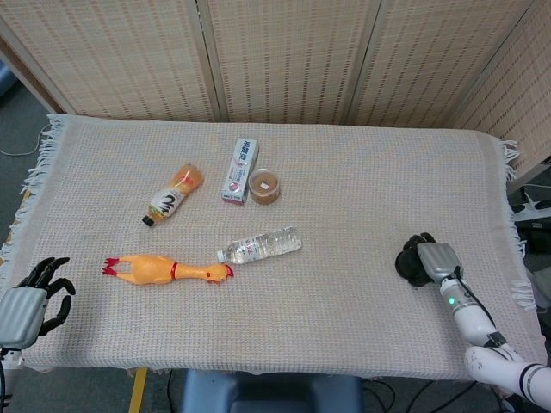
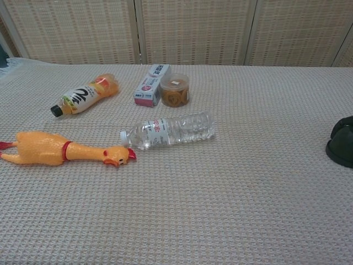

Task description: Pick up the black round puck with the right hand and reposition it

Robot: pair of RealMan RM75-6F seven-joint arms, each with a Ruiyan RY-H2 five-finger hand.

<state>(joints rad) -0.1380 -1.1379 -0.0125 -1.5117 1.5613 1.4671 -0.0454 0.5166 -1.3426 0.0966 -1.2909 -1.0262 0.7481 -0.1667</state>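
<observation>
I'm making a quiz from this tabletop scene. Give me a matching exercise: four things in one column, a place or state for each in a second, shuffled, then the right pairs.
Things:
1. rubber chicken
2. clear water bottle
3. black round puck
4. small round tub

Places or states:
A. standing upright beside the white and red box
B. under the right hand, near the table's right edge
C. lying on its side with its cap toward the chicken's head
D. lying near the left side, beak pointing right

Pairs: 1-D, 2-C, 3-B, 4-A
</observation>
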